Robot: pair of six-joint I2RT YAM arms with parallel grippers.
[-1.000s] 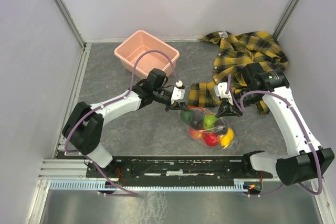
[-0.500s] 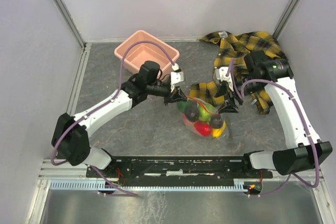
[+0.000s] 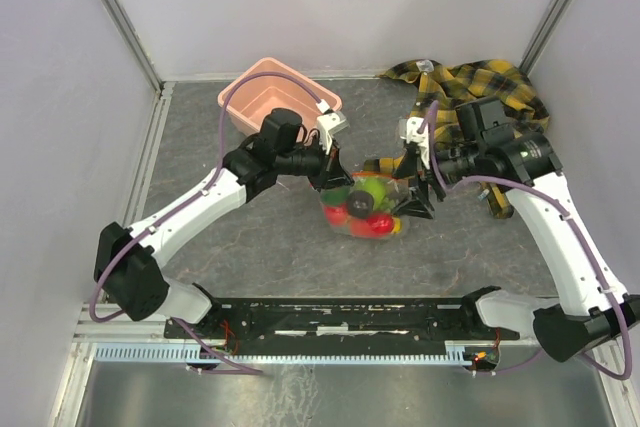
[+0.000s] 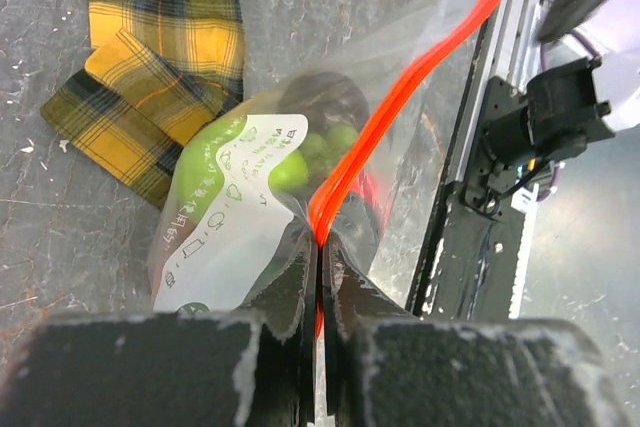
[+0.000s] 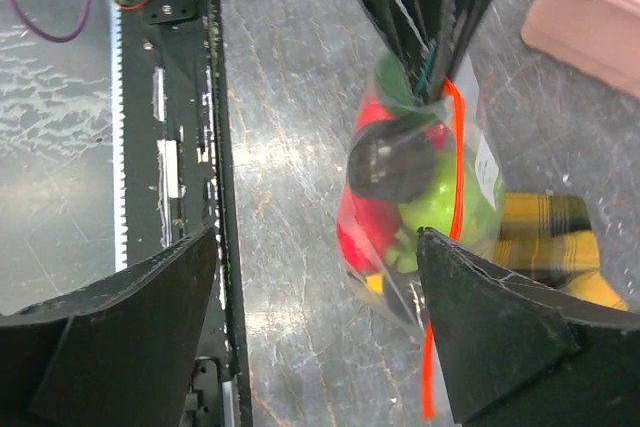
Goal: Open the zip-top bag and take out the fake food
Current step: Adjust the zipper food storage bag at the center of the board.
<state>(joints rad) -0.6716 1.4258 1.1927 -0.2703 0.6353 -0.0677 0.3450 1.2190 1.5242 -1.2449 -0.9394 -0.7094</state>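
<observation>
1. Left tool (image 4: 318,282) is clamped on the orange-red strip (image 4: 400,97) of the clear crinkly zip-top bag (image 3: 365,209), which hangs over the counter (image 3: 250,237); glossy plastic fruits (image 5: 440,197) are inside.
2. Right tool (image 5: 315,242), at the bag's 3 o'clock, gapes empty.
3. Recommended: pinch one lip only, then peel apart.

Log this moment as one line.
left tool: shut on zip-top bag at zip strip | right tool: open, facing bag | fake food: inside bag

pink tub (image 3: 265,97) and plaid shirt (image 3: 470,87) lie apart on grey table (image 3: 250,237).
</observation>
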